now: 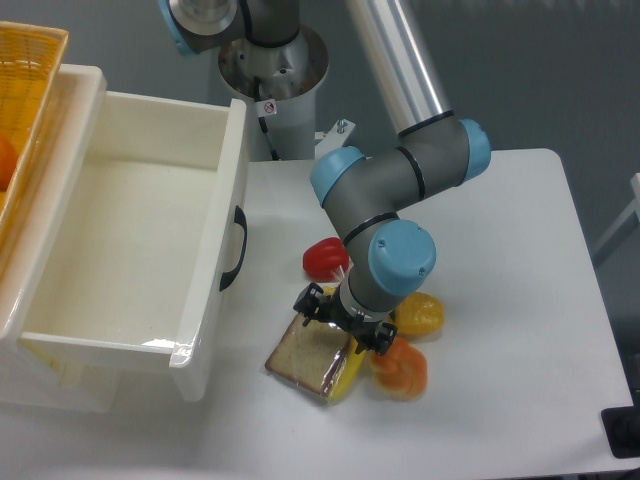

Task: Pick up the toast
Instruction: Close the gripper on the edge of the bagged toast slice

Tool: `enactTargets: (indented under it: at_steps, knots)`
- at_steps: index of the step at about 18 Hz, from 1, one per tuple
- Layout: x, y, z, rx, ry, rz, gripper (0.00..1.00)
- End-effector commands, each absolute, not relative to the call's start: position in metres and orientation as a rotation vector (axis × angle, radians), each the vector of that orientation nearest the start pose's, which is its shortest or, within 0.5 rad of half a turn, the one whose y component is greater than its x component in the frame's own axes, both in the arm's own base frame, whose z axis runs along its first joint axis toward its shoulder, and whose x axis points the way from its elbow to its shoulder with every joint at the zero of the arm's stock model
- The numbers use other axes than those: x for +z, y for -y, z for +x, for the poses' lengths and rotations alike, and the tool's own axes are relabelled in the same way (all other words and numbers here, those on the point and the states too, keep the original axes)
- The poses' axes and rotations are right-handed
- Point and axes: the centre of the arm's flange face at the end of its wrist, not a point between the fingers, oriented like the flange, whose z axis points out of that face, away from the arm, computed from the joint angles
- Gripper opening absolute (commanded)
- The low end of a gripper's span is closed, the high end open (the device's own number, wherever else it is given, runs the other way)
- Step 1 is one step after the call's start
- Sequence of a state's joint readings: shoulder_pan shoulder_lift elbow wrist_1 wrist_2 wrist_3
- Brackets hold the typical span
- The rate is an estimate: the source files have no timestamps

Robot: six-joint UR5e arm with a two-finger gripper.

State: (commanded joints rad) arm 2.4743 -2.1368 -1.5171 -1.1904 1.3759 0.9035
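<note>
Your toast [305, 358] lies flat on the desk [510, 300] directly beneath the tool [343, 331], whose fingers straddle its upper edge; whether they grip it you cannot tell. Just right sits a bread roll [402, 368].

White table [520, 300] carries toast [308, 358], banana [347, 372], bread roll [402, 368], yellow item [420, 314], red item [324, 257], white bin [150, 240].

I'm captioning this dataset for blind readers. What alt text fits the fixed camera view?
A robot arm's gripper hangs low over the toast on a white table, among a red fruit, yellow fruit and bread roll. A white bin stands left.
</note>
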Motion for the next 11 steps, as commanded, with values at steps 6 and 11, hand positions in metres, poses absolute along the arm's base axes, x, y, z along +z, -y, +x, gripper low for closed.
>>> enactTargets:
  at_steps: [6, 11]
  knots:
    - [0.2122, -0.5241, -0.4225, -0.33, 0.021, -3.076, 1.0]
    - [0.2112, -0.5241, -0.4226, -0.331, 0.021, -3.077, 0.76]
